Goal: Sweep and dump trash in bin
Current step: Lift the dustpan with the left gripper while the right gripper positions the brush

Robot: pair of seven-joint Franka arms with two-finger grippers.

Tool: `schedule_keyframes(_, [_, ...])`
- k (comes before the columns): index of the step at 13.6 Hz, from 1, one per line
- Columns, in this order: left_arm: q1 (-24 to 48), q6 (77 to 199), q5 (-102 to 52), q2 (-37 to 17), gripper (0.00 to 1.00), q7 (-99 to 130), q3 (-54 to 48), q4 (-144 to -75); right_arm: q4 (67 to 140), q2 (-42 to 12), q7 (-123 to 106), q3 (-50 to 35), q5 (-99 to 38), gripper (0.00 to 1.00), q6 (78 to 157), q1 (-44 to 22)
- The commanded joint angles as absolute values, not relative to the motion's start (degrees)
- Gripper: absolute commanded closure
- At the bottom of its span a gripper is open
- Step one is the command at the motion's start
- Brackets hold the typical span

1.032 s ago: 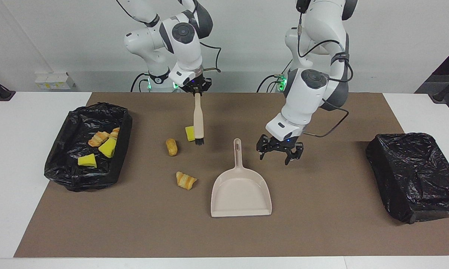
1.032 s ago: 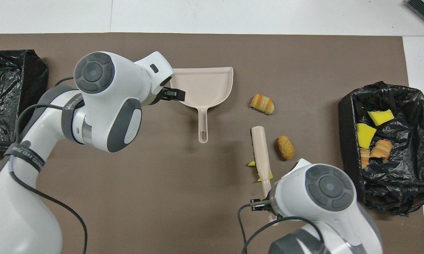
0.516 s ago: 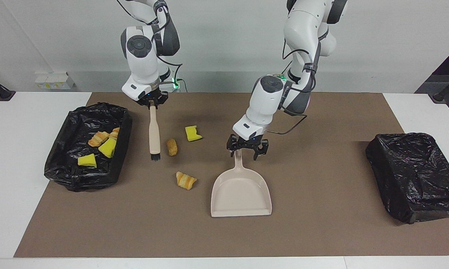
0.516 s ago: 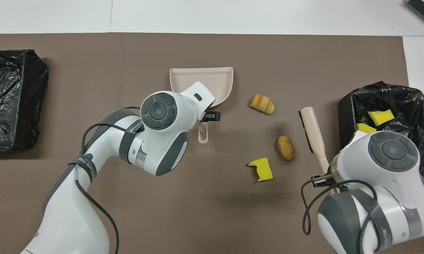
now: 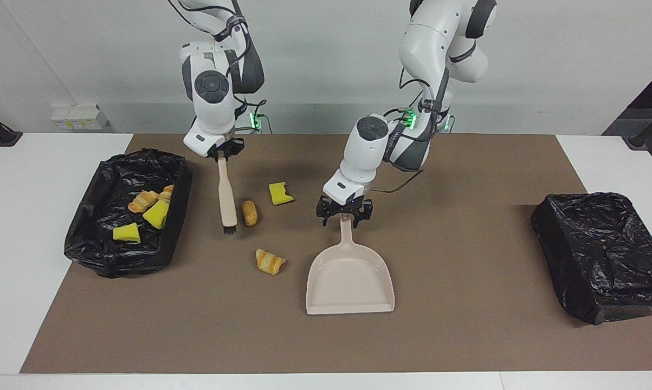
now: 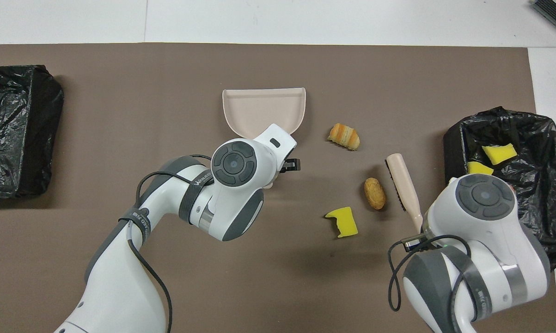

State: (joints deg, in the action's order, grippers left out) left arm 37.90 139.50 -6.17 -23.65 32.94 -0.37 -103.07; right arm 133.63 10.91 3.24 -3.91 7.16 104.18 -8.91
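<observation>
The right gripper (image 5: pixel 226 154) is clenched on the top of the cream handle of a long hand brush (image 5: pixel 227 192), which hangs down with its black bristles at the brown mat (image 5: pixel 466 325) covering the white table (image 5: pixel 33 157). Just beside the bristles, toward the left arm's end, lies an oval tan bread bit (image 5: pixel 249 213), close to the brush but apart from the fingers above. A yellow sponge chunk with a notched edge (image 5: pixel 279 194) lies a little nearer to the robots than that bit, and a striped orange croissant-like piece (image 5: pixel 270 261) lies farther out, beside the pan. The left gripper (image 5: pixel 344 212) is down at the upper end of the handle of the beige plastic dustpan (image 5: pixel 349 281), its fingers spread and standing either side of the handle; whether they touch it cannot be told. The pan lies flat on the mat, mouth away from the robots. In the open black-lined bin (image 5: pixel 87 238) at the right arm's end lie two yellow sponge chunks (image 5: pixel 141 222) and two croissant-like bits (image 5: pixel 149 199). A second black-bagged bin (image 5: pixel 602 254) sits at the left arm's end.
</observation>
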Motion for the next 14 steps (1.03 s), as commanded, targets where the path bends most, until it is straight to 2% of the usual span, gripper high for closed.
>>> schedule_keyframes(1, [38.85,137.82,-6.07,-21.97,0.35,34.01,0.88,-104.33,134.91,10.2,2.9,-4.22,4.4,1.0,106.96,-8.88])
schedule_keyframes(2, [38.85,137.38,-6.06,-21.97,0.38,34.01,0.97,-104.33,134.91,10.11,3.25,-4.31,3.52,1.0,106.96,-8.88])
schedule_keyframes(6, [38.67,135.27,-6.06,-20.48,0.4,34.01,0.97,-104.33,134.91,9.93,2.9,-4.31,0.01,1.0,107.4,-9.14])
schedule_keyframes(7, [38.67,135.18,-6.06,-20.39,0.48,34.01,0.97,-104.33,134.91,9.84,2.99,-4.39,-2.35,1.0,107.4,-9.23])
schedule_keyframes(10, [38.67,134.38,-6.06,-20.13,1.0,33.93,0.88,-104.68,134.91,8.88,4.13,-4.39,-3.6,1.0,107.93,-11.95])
schedule_keyframes(14, [36.84,130.1,-5.89,-18.73,1.0,30.17,1.05,-104.33,134.22,8.7,3.95,-4.39,-2.39,1.0,106.89,-12.04])
